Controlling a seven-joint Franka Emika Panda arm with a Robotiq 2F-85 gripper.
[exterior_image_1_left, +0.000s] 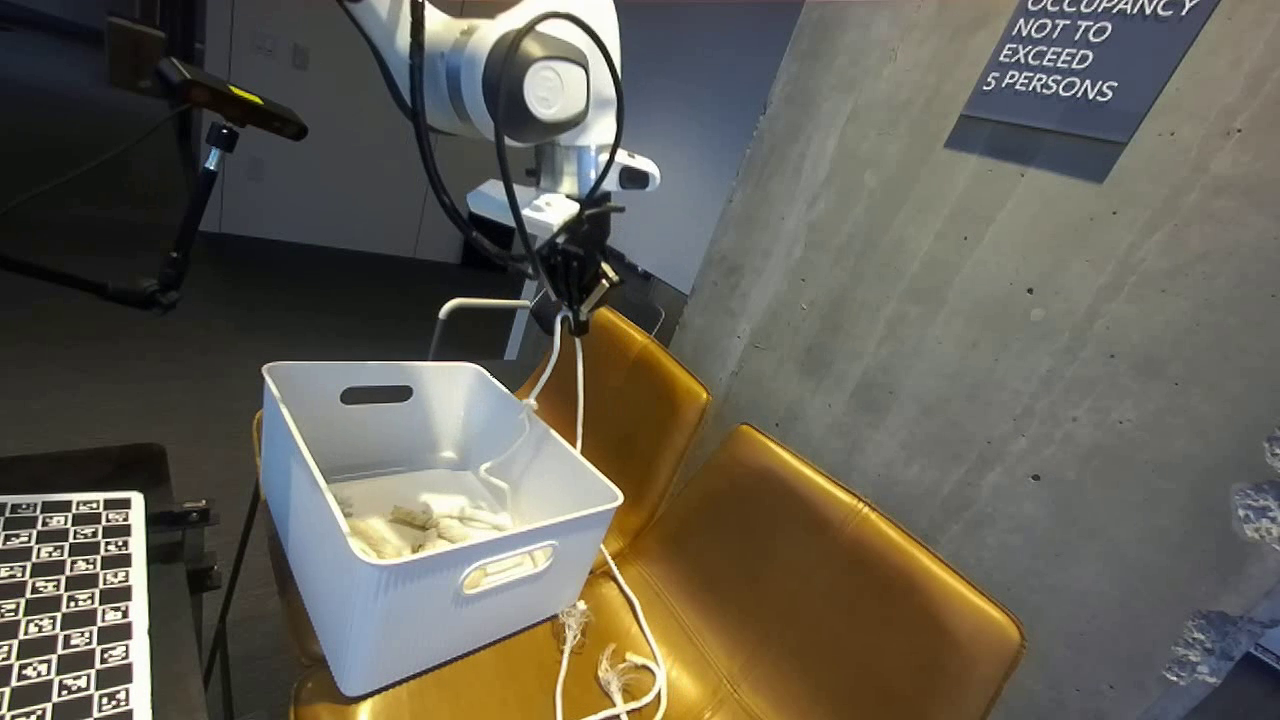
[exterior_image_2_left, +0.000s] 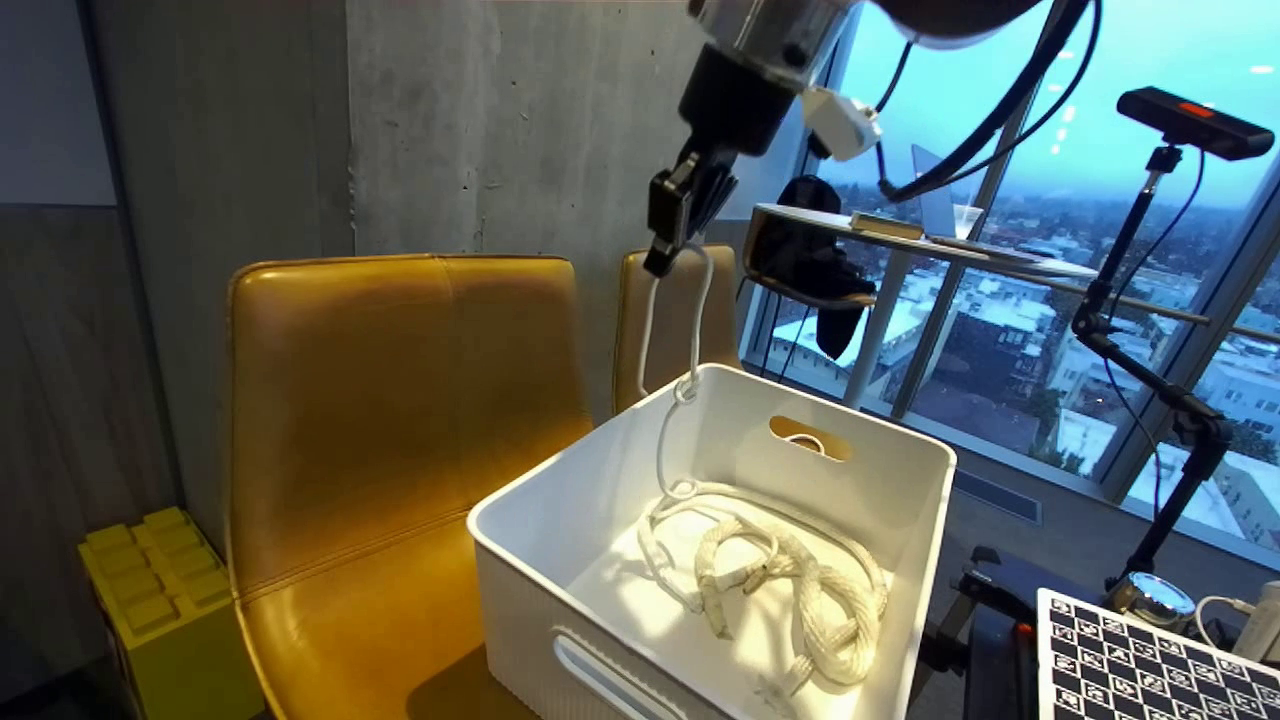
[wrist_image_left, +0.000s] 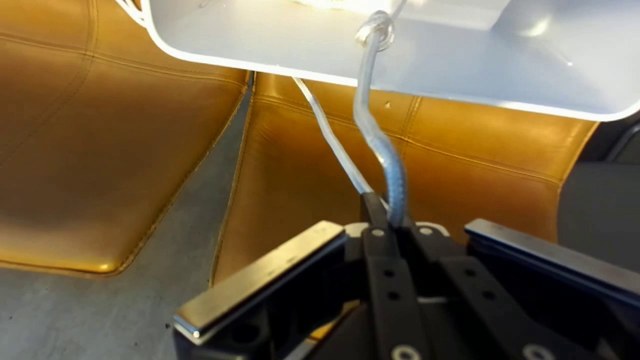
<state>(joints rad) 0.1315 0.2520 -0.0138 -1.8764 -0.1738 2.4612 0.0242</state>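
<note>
Far left in an exterior view, a checkered board (exterior_image_1_left: 75, 600) lies pattern up on a dark surface (exterior_image_1_left: 90, 462); likely a calibration target, placed where cameras can see it. Above it, a camera (exterior_image_1_left: 232, 97) stands on a jointed mount (exterior_image_1_left: 185, 230), raised probably for a clear look over the work area. Next, the white bin (exterior_image_1_left: 420, 610), on tan chairs (exterior_image_1_left: 640, 380) set side by side; seats presumably double as a stand, which one takes the load is hidden. Rope coils (exterior_image_2_left: 845, 662) lie loose on the bin floor, walls likely keeping the heap together. Then the gripper (exterior_image_1_left: 577, 322), fingertips down, above the rim on the chair-back side. Jaws narrow, pinching white rope (wrist_image_left: 375, 136) as a raised bight: one leg drops past a knot (exterior_image_1_left: 530, 405) into the bin, the other falls outside it. Tip grip suits a thin line; both legs hang, so weight probably keeps them near straight. Slightly further right and lower, frayed rope ends (exterior_image_1_left: 612, 672) lie on the seat beside the bin; whether they join the pinched piece can't be traced. Far right, a concrete wall (exterior_image_1_left: 930, 330) backs the chairs, occupancy sign (exterior_image_1_left: 1090, 70) on it, presumably just room signage.
</note>
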